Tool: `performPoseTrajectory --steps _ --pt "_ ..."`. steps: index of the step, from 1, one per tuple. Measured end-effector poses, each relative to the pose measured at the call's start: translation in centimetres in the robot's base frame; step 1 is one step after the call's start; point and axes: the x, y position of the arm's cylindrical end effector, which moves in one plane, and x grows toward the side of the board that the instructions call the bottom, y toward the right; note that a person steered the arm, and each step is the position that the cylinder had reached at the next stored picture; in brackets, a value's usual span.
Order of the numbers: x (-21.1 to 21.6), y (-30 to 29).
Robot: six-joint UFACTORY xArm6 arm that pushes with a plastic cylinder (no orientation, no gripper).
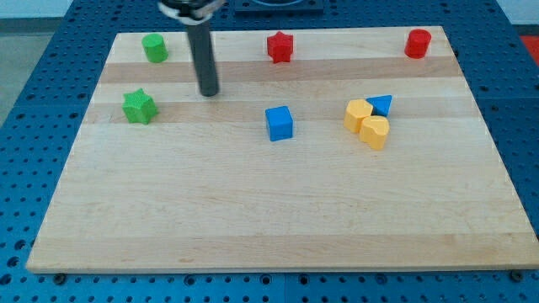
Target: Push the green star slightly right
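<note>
The green star (139, 106) lies on the wooden board (278, 219) at the view's left. My tip (208, 93) rests on the board up and to the right of the star, about a block's width and more away from it, not touching it. The dark rod rises from the tip to the view's top edge.
A green block (154, 47) sits at the top left, a red star-like block (280, 46) at top middle, a red cylinder (417, 42) at top right. A blue cube (279, 122) lies mid-board. Two yellow blocks (366, 122) and a blue triangle (381, 104) cluster at the right.
</note>
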Motion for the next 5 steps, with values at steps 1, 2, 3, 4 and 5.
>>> performPoseTrajectory --steps 1,2,3,4,5 --pt "0.0 -5.4" --pt "0.0 -9.8" --pt "0.1 -13.8" --pt "2.1 -14.3" --pt "5.5 -11.6"
